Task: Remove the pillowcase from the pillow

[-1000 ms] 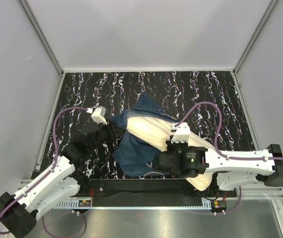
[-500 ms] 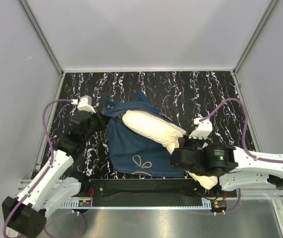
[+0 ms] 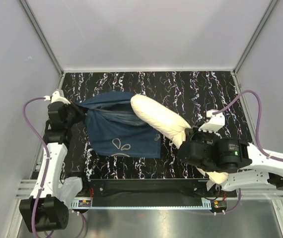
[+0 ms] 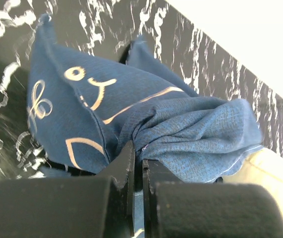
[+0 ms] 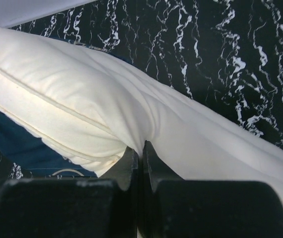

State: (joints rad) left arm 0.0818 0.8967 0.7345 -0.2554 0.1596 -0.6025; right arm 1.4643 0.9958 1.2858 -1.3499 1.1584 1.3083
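Our left fingers (image 4: 129, 166) are pressed together on a bunched fold of the pillowcase (image 4: 181, 124), the navy cloth gathered right at their tips. In the overhead view they sit at the left edge of the frame, holding the fabric up so that it stretches away from them toward the middle. Our right fingers (image 5: 131, 159) are likewise clamped shut, pinching a crease of the pillow (image 5: 82, 94) near its lower right end.

From above, the pillow (image 3: 159, 119) lies diagonally across the centre of the tabletop (image 3: 196, 89), cream along nearly all its length. The pillowcase (image 3: 119, 136) is spread to its left, mostly flat and limp, with its gold drawings facing up.

We judge the task close to finished: the cover looks emptied and the cushion is bare. What we cannot tell is whether the pillow's upper left end is still tucked in the mouth of the case or only resting against it, since the two touch there. What seems left is to draw them fully apart, then let both go.
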